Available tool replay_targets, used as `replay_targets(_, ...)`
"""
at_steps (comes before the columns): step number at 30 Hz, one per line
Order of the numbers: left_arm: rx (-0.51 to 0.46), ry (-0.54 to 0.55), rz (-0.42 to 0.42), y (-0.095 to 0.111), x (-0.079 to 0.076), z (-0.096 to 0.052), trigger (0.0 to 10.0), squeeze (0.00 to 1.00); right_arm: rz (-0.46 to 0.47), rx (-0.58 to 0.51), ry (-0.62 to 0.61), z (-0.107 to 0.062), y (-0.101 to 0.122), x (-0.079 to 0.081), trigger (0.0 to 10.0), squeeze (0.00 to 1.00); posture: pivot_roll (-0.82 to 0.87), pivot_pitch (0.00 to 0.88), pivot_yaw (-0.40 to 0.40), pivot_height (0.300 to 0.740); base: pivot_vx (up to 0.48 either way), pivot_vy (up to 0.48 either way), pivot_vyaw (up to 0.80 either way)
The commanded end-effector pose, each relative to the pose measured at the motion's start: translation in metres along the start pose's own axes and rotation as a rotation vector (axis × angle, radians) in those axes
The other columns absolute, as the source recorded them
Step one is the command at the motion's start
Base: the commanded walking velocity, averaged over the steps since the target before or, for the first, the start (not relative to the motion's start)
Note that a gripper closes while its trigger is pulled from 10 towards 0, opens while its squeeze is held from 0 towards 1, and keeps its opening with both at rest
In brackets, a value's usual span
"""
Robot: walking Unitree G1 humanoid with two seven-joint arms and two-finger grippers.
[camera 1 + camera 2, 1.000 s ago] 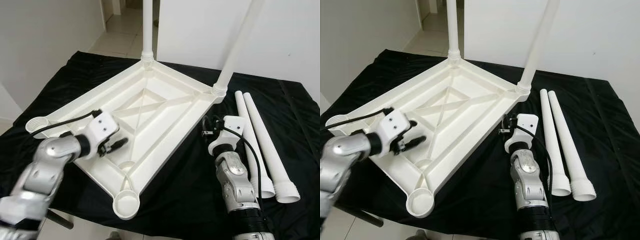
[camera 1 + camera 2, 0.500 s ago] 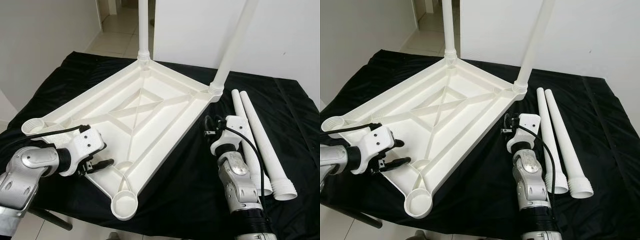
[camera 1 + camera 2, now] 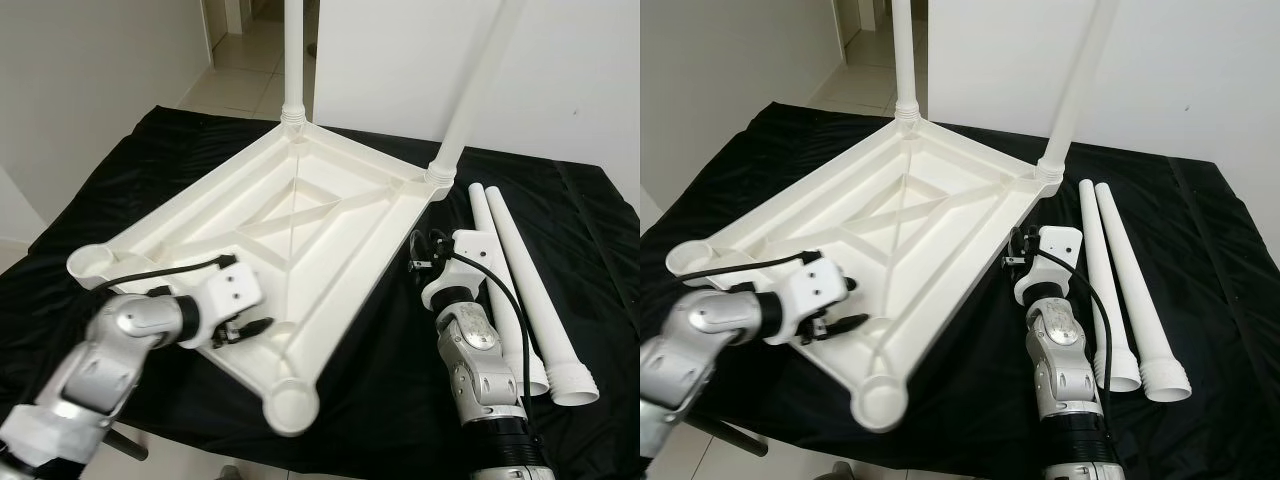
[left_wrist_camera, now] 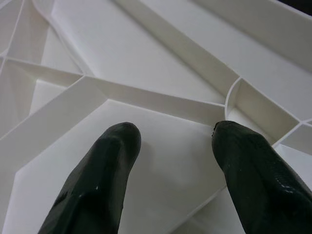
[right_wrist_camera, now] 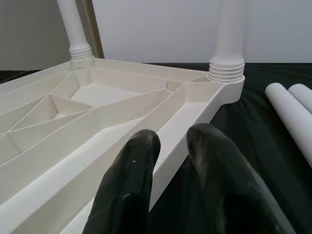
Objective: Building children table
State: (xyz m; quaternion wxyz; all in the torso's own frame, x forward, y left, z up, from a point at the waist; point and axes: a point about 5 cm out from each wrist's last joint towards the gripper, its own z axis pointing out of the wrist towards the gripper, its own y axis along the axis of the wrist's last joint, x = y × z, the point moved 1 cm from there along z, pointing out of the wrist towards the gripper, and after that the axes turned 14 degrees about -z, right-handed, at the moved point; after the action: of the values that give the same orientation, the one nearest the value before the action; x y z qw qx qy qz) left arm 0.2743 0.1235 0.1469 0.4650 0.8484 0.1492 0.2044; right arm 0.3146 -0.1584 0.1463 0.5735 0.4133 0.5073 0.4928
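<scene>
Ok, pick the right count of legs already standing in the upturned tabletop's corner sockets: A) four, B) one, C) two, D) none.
C: two legs stand upright in the far corner sockets of the tabletop, one leg and another leg, while two loose legs lie on the black cloth and the near sockets are empty.

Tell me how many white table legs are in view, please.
4. Two stand upright in the far corner sockets of the tabletop: one, another. Two lie loose on the black cloth: one, another.
</scene>
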Motion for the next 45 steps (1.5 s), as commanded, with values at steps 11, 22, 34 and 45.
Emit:
replay_targets(11, -0.04, -0.01, -0.011, 0.01, -0.008, 0.036, 10.0, 0.0, -0.001, 0.022, 0.001, -0.005, -0.003, 0.001, 10.0, 0.0, 0.09, 0.091, -0.035, 0.74, 0.0, 0.0, 0.0)
replay_targets(22, -0.164, 0.019, -0.12, 0.025, 0.009, 0.009, 10.0, 0.0, -0.011, 0.027, -0.01, -0.005, -0.004, -0.004, 10.0, 0.0, 0.1, 0.085, -0.038, 0.74, 0.0, 0.0, 0.0)
replay_targets(34, -0.222, 0.163, -0.184, 0.032, 0.025, 0.017, 10.0, 0.0, -0.019, 0.112, -0.144, -0.008, -0.014, -0.02, 10.0, 0.0, 0.11, 0.074, -0.038, 0.74, 0.0, 0.0, 0.0)
replay_targets(45, -0.208, 0.156, -0.181, 0.03, 0.024, 0.015, 10.0, 0.0, -0.042, 0.181, -0.26, 0.001, -0.026, -0.033, 10.0, 0.0, 0.11, 0.068, -0.037, 0.74, 0.0, 0.0, 0.0)
